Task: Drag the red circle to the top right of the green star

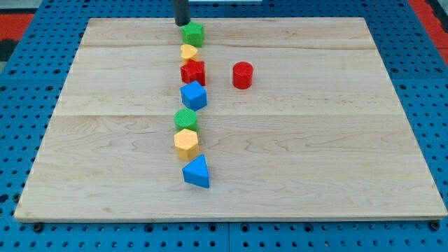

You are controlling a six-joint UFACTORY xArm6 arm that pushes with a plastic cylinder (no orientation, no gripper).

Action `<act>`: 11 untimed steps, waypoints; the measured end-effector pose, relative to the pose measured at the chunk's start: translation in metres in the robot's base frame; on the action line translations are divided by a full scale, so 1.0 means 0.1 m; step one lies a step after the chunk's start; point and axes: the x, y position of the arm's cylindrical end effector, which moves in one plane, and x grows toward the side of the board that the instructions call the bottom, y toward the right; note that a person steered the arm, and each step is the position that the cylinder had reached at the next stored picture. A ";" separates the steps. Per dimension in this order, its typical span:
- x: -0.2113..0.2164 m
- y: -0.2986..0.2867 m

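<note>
The red circle [242, 75] is a short red cylinder standing alone right of the column of blocks. The green star [192, 33] is at the top of that column, near the board's top edge. My tip [182, 23] is at the view's top, just up and left of the green star, close to or touching it. The red circle lies down and to the right of the green star, well apart from my tip.
Below the green star, in one column: a yellow block [189, 52], a red star-like block [192, 71], a blue cube [194, 95], a green cylinder [186, 118], a yellow hexagon [186, 143], a blue triangle [197, 171]. The wooden board [336, 154] lies on a blue pegboard.
</note>
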 end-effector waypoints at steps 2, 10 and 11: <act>0.27 0.20; 1.25 1.03; 0.78 1.03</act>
